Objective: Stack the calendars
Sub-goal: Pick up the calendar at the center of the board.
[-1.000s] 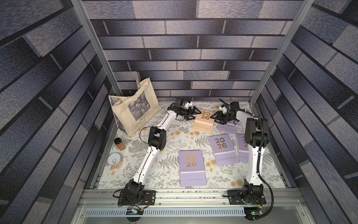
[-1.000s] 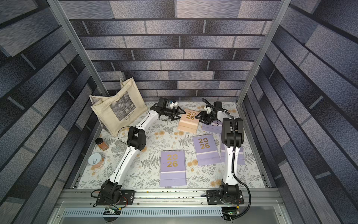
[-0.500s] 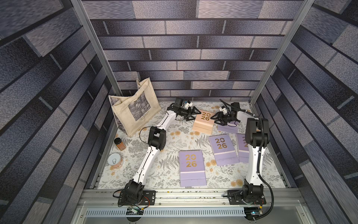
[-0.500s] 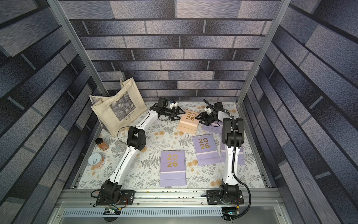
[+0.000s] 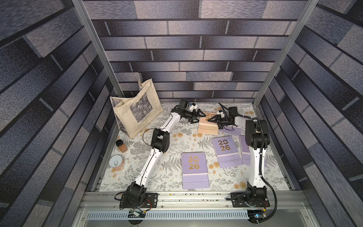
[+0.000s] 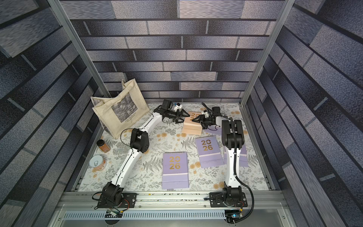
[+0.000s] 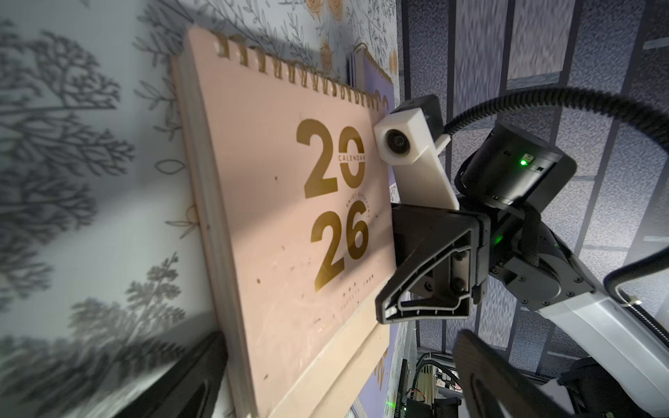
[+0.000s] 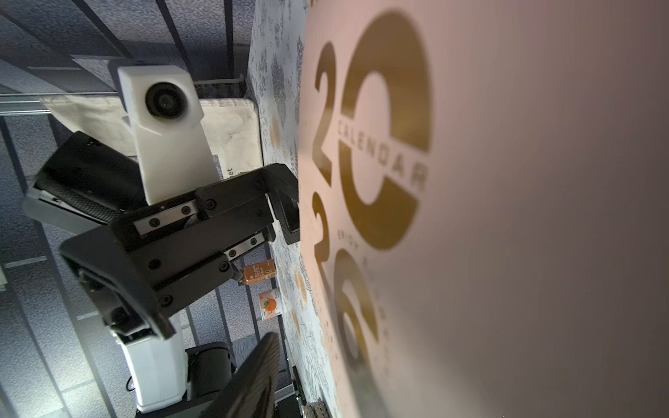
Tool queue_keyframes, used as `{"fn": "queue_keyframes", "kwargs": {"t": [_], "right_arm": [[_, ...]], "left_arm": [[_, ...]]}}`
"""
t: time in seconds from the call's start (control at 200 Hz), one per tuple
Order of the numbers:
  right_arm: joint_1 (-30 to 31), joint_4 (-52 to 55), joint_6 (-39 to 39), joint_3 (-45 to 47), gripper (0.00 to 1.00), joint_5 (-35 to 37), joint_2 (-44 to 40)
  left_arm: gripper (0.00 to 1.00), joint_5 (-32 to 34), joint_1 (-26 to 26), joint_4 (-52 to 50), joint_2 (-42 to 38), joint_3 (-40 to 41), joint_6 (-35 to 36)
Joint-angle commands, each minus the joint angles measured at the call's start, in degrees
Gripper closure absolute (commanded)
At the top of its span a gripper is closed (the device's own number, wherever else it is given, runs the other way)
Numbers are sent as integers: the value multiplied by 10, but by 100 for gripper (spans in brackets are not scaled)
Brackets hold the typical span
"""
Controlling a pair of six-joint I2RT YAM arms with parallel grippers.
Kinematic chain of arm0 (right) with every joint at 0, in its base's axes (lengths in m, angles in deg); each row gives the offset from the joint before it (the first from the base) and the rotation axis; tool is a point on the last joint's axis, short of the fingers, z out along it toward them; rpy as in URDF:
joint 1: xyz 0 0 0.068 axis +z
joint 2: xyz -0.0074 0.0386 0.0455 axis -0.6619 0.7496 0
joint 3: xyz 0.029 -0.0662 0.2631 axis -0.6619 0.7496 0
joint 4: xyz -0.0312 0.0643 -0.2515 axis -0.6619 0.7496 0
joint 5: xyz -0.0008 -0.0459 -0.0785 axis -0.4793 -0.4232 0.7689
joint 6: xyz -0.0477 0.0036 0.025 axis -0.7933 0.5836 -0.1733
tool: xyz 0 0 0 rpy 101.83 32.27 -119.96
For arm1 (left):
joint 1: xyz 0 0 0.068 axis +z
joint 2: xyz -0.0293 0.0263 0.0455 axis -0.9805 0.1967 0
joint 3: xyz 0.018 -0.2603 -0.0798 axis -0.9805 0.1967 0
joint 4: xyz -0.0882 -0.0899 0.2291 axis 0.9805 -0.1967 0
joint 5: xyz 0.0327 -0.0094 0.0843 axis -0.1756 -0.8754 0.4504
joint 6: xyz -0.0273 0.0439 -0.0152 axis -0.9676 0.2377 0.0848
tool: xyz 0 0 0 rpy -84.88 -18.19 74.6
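The peach calendar [image 5: 207, 127] lies at the desk's [image 5: 176, 141] 12 o'clock, lavender calendars [image 5: 225, 155] between 3 and 6; both claws flank it, likely to lift it together: left claw [image 5: 199, 119] wide, right claw's [image 5: 214, 122] gap unclear.

Both top views are evenly lit and sharp, with walls bowed toward the edges. In the wrist views, shadow bands cross the peach calendar [image 7: 275, 325]. The floral mat [image 7: 90, 181] beside it blurs, and its close numerals lose focus.
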Motion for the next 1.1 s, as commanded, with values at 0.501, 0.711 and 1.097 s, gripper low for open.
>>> {"fn": "queue_keyframes", "kwargs": {"t": [0.501,0.711,1.097], "right_arm": [[-5,-8,-18,40,34,10,-36],[-21,41,-58,32,34,29,-41],[-22,-22,-52,78,95,30,-71]], "left_arm": [[0,-60,-13,-72,-12,0,65],[0,-60,-7,-78,-16,3,72],[0,-58,7,-108,-28,4,95]]}}
